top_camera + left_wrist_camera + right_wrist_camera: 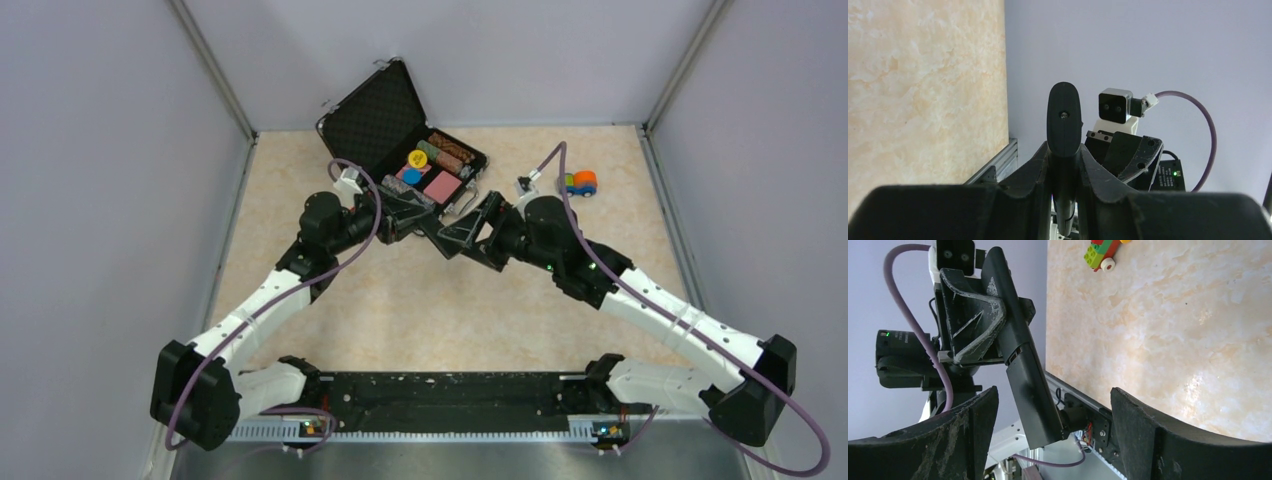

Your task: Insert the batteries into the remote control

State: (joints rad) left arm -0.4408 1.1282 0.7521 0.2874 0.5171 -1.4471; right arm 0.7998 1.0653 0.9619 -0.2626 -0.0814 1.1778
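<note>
The remote control (1025, 375) is a slim black bar held up off the table, slanting in the right wrist view. My left gripper (1064, 150) is shut on it, and the left wrist view shows its rounded end (1064, 120) sticking out past the fingers. My right gripper (1053, 392) stands open around the bar's lower end, which is nearer the left finger (965, 435) than the right finger (1158, 440) and touches neither. In the top view the two grippers meet above the table's middle (450, 228). The batteries are out of view.
An open black foam-lined case (385, 120) with coloured chips lies at the back, just beyond the grippers. A small toy car of coloured bricks (580, 183) sits at the back right. Grey walls enclose the marble-patterned table (420, 320) on three sides.
</note>
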